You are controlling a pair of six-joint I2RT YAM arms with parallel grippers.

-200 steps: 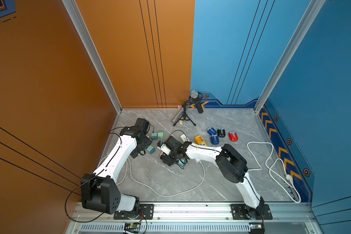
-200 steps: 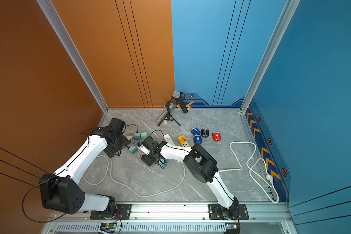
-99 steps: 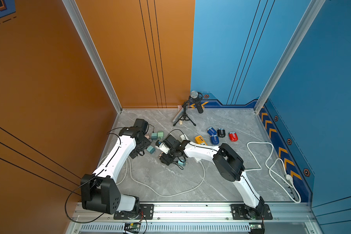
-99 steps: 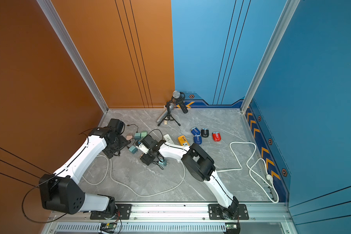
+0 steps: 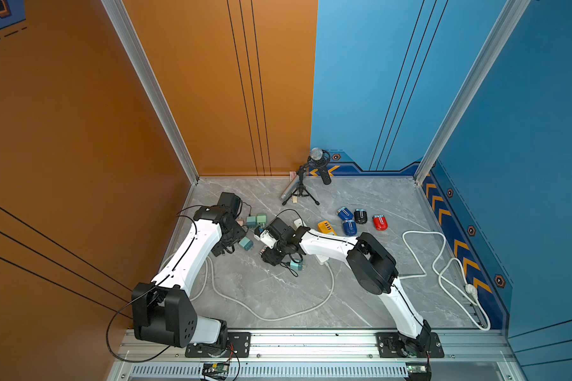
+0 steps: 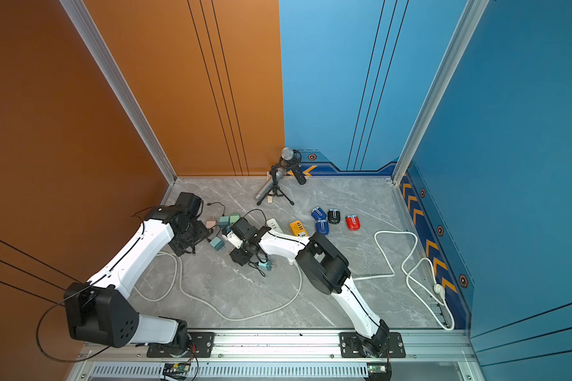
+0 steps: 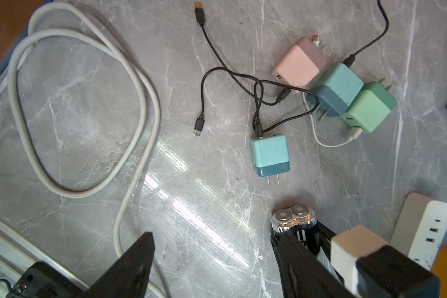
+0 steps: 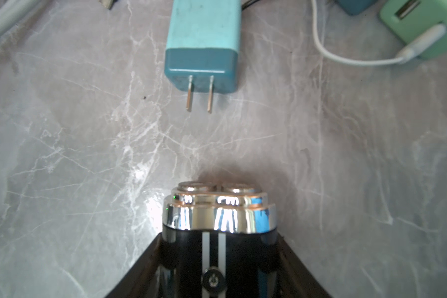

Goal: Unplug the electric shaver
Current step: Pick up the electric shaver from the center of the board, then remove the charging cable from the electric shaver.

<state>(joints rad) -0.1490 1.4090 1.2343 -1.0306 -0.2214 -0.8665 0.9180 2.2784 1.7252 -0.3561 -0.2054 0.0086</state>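
Electric shaver (image 8: 218, 214) is pinched at its sides by the right gripper (image 8: 219, 240). The left gripper (image 7: 212, 240), jaws spread and empty, should pull its unseen plug straight out.

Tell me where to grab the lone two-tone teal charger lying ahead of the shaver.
I'd pinch the teal charger across its two long side faces, coming straight down. It lies flat; prongs take the end facing the shaver and a black cable the opposite end, so only those sides look free.

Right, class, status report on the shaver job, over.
Left claw open, empty. Right claw straddling black chrome-headed electric shaver, grip unconfirmed. Two-tone teal wall charger lies ahead, apart.
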